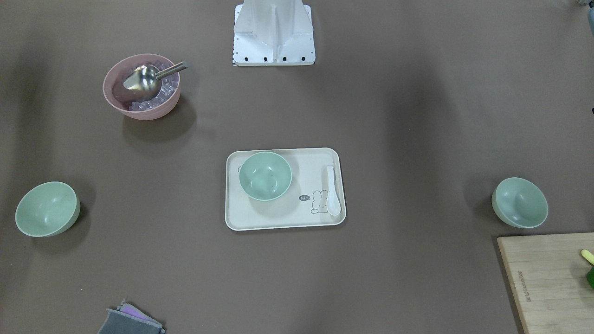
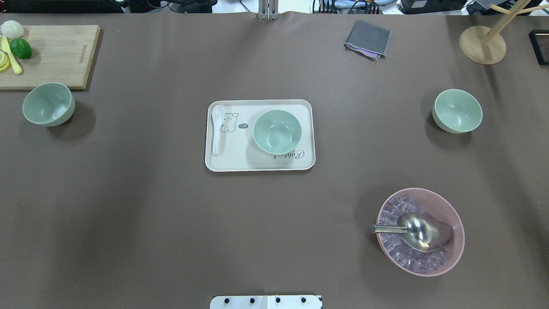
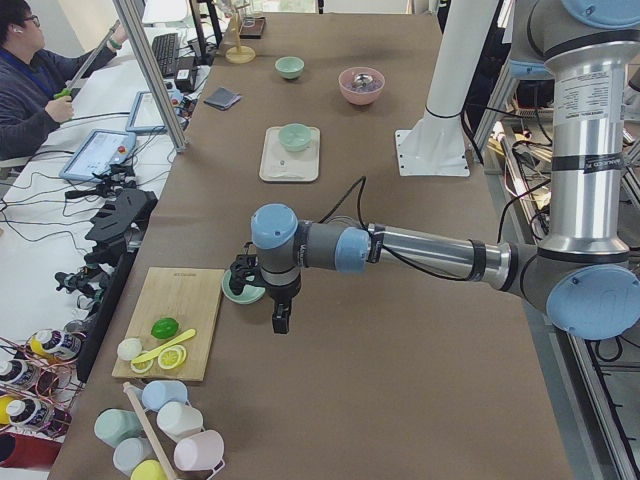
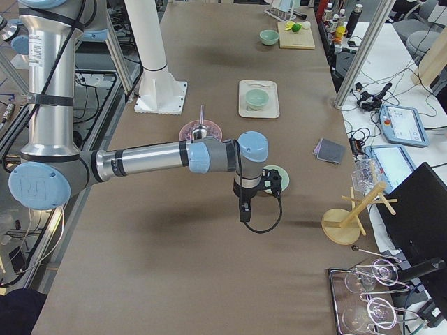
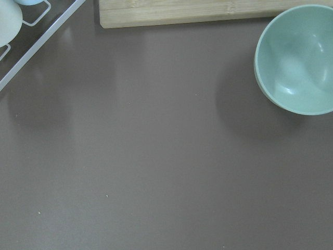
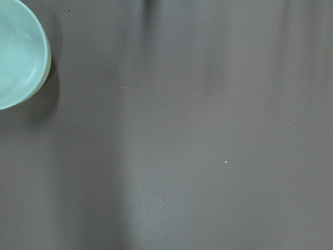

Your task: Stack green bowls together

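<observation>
Pink bowl (image 2: pixel 448 210) w/ ice (image 2: pixel 392 212) + metal scoop (image 2: pixel 418 231), cream tray (image 2: pixel 233 161) w/ white spoon (image 2: pixel 217 128), wood board (image 2: pixel 55 56), grey cloth (image 2: pixel 367 39).

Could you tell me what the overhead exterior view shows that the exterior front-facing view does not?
Only the overhead view shows the wooden stand and the white round item on the cutting board. Only the front-facing view shows the white robot mount's upright column. Both show the left green bowl, right green bowl and middle green bowl, the last on the cream tray with a white spoon, and the pink ice bowl with its metal scoop.
</observation>
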`<state>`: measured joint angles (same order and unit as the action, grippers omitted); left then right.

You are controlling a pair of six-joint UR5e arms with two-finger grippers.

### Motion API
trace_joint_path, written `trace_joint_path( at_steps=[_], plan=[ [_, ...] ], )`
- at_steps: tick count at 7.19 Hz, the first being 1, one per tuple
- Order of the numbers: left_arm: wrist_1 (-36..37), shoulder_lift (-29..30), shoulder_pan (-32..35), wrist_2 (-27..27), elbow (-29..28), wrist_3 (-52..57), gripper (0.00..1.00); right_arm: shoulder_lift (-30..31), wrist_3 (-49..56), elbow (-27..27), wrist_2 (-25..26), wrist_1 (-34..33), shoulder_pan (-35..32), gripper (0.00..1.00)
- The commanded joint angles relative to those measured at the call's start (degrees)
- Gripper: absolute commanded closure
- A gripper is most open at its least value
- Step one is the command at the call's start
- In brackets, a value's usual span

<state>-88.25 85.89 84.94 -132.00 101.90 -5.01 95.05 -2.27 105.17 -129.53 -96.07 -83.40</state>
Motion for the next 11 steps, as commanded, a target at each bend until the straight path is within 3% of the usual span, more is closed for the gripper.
trace_joint_path(
  at_steps=[1,6,8,10,11],
  plan=[
    [-0.26,-0.54,0.05,-0.01,1.19,0.00,0.01,0.05,0.07,-0.14,-0.02,0.00,-0.01,0.00],
    [-2.53,0.24,-1.27,-0.18,4.36,0.00,0.01,-1.18,0.16,3.53,-0.54,0.17,1.31,0.00],
    [-10.68,0.60,-1.18,0.08,4.36,-0.61,0.01,-1.97,-0.10,9.32,-0.11,0.53,1.22,0.00],
    [-20.18,0.77,-1.10,0.52,0.78,-0.44,0.01,-3.38,-0.19,8.74,-0.63,0.35,1.22,0.00],
    [-20.91,0.69,-1.18,0.52,0.24,-0.44,0.01,-2.68,-0.11,8.65,-0.46,0.35,1.22,0.00]
  ],
)
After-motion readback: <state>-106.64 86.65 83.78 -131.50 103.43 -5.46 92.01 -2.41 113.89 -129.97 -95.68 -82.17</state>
